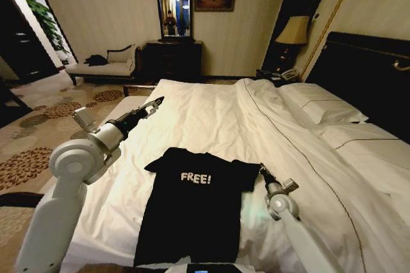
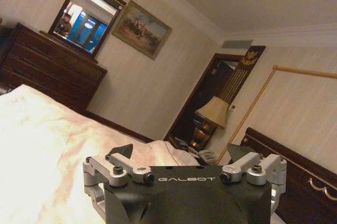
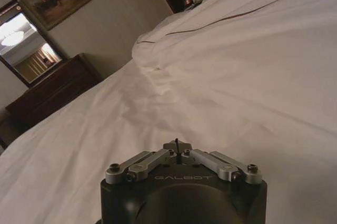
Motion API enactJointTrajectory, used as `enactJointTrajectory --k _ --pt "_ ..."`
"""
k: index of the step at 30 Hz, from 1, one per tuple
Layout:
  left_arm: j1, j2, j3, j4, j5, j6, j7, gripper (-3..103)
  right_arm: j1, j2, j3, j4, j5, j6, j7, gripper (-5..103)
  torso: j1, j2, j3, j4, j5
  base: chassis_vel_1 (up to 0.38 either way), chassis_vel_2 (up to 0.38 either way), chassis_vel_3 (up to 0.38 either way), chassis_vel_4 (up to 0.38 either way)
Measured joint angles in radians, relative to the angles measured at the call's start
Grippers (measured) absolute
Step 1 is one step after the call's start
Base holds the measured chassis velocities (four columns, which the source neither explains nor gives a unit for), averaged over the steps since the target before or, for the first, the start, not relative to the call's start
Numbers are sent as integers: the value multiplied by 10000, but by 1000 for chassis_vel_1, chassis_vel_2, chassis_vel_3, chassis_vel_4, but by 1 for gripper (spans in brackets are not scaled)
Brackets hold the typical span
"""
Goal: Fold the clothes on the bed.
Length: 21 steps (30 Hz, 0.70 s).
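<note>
The clothes are one black T-shirt (image 1: 192,209) with white "FREE!" lettering, spread flat and face up on the near part of the bed (image 1: 211,119). My left gripper (image 1: 155,102) hangs in the air above the bed's left side, beyond the shirt and apart from it. In the left wrist view the left gripper (image 2: 181,151) is open, with nothing between its fingers. My right gripper (image 1: 262,170) sits low over the duvet, at the shirt's right sleeve. In the right wrist view the right gripper (image 3: 177,145) is shut, its tips together over white duvet, with the edge of the shirt's right sleeve between them.
Pillows (image 1: 323,109) and a dark headboard (image 1: 371,74) lie to the right. A dark dresser (image 1: 172,60) with a mirror stands past the bed's foot, a pale chaise longue (image 1: 102,66) to its left, and a lamp (image 1: 293,33) on the nightstand. Patterned carpet (image 1: 38,125) runs along the left.
</note>
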Motion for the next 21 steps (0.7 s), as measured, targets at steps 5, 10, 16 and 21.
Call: enactJointTrajectory --k 5,10,16,21 --pt "136 -3 -7 -91 65 0 2 100 41 -92 -124 -190 -115 -21 93 0 0 0 0 -2 1 0 0 0 0" --pt "471 -36 -104 -247 210 0 15 100 -152 13 -187 -143 -435 -22 101 0 0 0 -1 -2 0 0 0 0 0" --pt "862 -158 -297 -575 255 -1 17 100 -945 13 -53 881 -559 -15 152 21 0 -1 -1 1 0 0 0 0 0" --pt "1031 -202 -691 -886 -1 -7 17 100 -2751 -275 180 2566 -337 -752 1321 37 -2 2 -2 -2 -2 0 0 0 0"
